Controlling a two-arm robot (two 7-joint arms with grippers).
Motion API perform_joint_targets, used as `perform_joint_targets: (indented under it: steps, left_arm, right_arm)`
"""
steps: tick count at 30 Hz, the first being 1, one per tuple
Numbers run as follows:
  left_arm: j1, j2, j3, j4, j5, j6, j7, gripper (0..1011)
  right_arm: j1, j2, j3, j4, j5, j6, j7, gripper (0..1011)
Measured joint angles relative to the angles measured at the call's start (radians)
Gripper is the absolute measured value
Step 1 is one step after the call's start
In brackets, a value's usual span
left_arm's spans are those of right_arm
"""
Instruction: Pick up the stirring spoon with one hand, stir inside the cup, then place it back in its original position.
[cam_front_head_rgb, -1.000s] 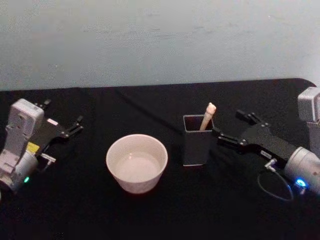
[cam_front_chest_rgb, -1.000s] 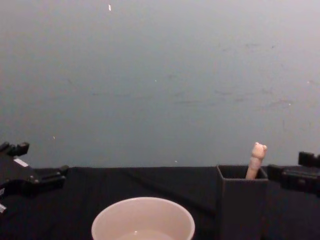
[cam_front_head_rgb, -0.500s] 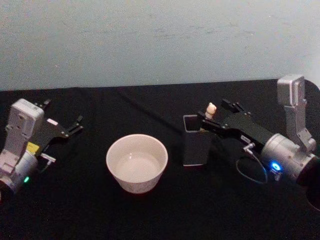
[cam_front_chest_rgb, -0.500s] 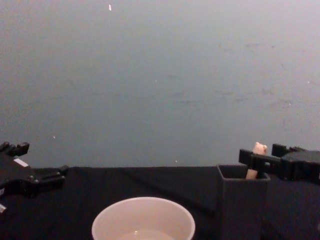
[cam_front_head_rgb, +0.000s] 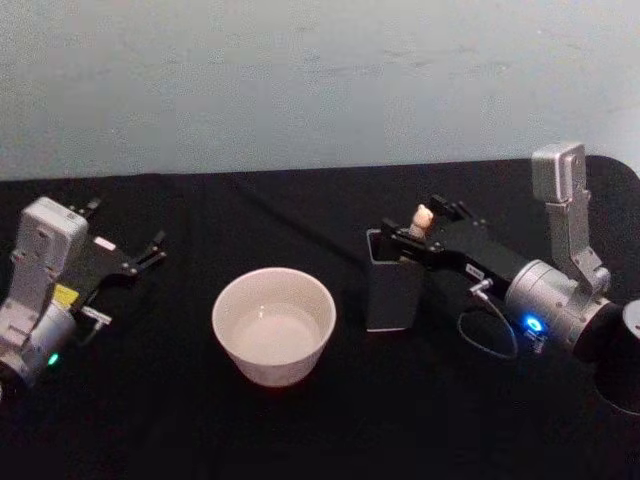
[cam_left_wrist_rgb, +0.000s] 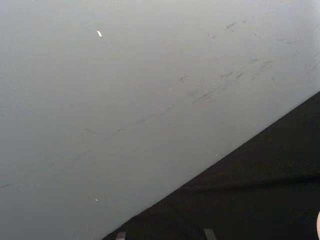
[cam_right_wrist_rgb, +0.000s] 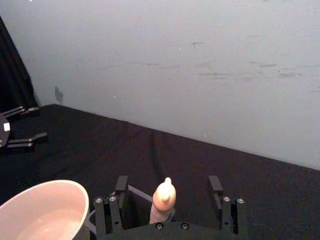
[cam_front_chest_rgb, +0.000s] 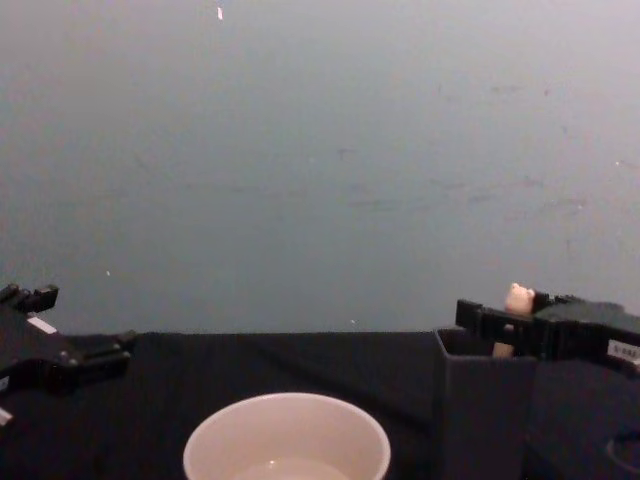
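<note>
The stirring spoon (cam_front_head_rgb: 423, 214) stands in the dark square-mouthed holder (cam_front_head_rgb: 392, 285), its beige handle and bear head sticking out. My right gripper (cam_front_head_rgb: 412, 232) is open, level with the top of the handle. In the right wrist view the handle (cam_right_wrist_rgb: 164, 199) rises between the two fingers (cam_right_wrist_rgb: 121, 186), with a gap on each side. In the chest view the bear head (cam_front_chest_rgb: 518, 296) shows just above the gripper (cam_front_chest_rgb: 505, 325). The pale cream cup (cam_front_head_rgb: 273, 325) sits left of the holder, with liquid in it. My left gripper (cam_front_head_rgb: 140, 255) rests open at the far left.
A black cloth (cam_front_head_rgb: 320, 420) covers the table up to a pale wall (cam_front_head_rgb: 320, 80). A loose cable (cam_front_head_rgb: 488, 335) hangs under the right wrist. Bare cloth lies between the cup and the left arm.
My right gripper has moved left, from beside the holder to over its mouth, and its fingers now flank the spoon handle. The left arm, cup and holder have stayed put.
</note>
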Motion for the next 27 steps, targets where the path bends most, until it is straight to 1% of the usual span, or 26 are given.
perform_joint_targets:
  steps: [5,17,18,20,23,27]
  left_arm:
    - [0.000,0.000,0.000,0.000,0.000,0.000,0.000,1001]
    - [0.000,0.000,0.000,0.000,0.000,0.000,0.000,1001]
    - [0.000,0.000,0.000,0.000,0.000,0.000,0.000,1001]
    - [0.000,0.000,0.000,0.000,0.000,0.000,0.000,1001]
    - [0.000,0.000,0.000,0.000,0.000,0.000,0.000,1001]
    - [0.000,0.000,0.000,0.000,0.000,0.000,0.000,1001]
  right_arm:
    - [-0.001,-0.004,0.004,0.001,-0.013,0.003,0.007,1004]
    - [-0.002,-0.004,0.004,0.000,-0.012,0.003,0.006,1005]
    - [-0.002,-0.003,0.004,0.000,-0.011,0.003,0.006,970]
    - [-0.002,-0.003,0.004,0.000,-0.011,0.003,0.006,946]
    - [-0.002,-0.003,0.004,0.000,-0.010,0.003,0.006,873]
    - [-0.002,-0.003,0.003,-0.001,-0.010,0.003,0.006,750]
